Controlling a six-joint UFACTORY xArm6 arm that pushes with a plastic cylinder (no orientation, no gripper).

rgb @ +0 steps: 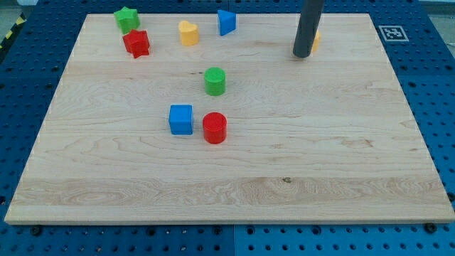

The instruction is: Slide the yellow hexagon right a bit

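Observation:
My tip (301, 54) rests on the board near the view's top right. A yellow block (316, 41), mostly hidden behind the rod, shows only as a sliver at the rod's right edge; its shape cannot be made out. The tip sits just left of and touching or almost touching that block. Another yellow block (188, 33), with a rounded pointed top, stands at the view's top, left of centre.
A green star (126, 18) and a red star (136, 43) sit at the top left. A blue block (226, 21) is at top centre. A green cylinder (215, 81), a blue cube (181, 119) and a red cylinder (214, 128) stand mid-board. The wooden board (320, 156) has edges all round.

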